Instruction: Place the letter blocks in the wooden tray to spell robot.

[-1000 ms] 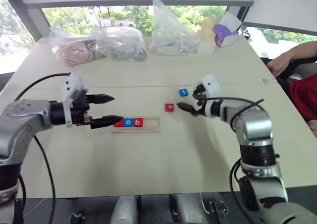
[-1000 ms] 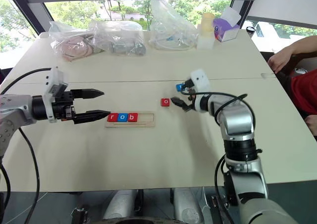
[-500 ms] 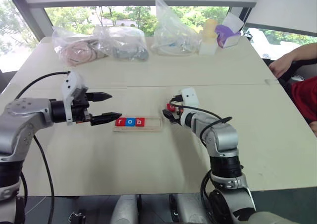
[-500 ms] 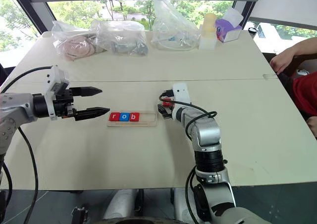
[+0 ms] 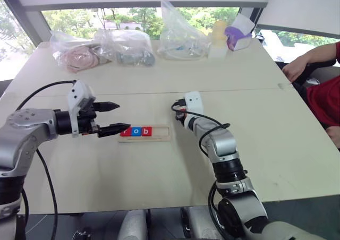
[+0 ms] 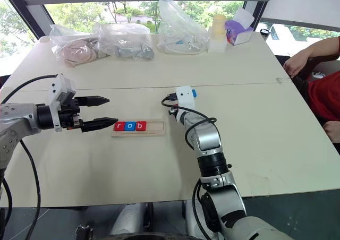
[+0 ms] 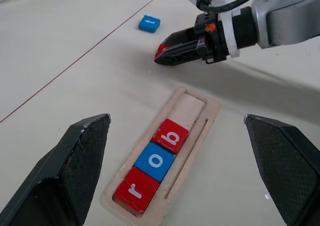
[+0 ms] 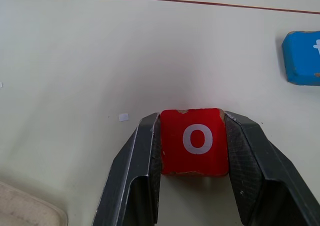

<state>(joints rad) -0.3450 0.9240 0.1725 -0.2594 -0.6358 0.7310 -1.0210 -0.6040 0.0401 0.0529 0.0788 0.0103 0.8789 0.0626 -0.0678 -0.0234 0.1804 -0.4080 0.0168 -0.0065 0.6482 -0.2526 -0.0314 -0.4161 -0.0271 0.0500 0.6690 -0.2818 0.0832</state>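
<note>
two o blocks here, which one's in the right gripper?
The red o block, clamped in the right gripper on the table; the blue o block sits in the wooden tray.

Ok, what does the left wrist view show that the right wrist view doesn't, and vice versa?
Left wrist alone: red r, blue o, red b seated in the wooden tray, space free past b; the open left gripper. Right wrist alone: the white o legible on the red block. Shared: the right gripper shut on that block, the blue t block, part of the tray.

blue t block [image 8: 303,58] cut by frame edge, wooden tray [image 8: 27,209] corner only
</note>
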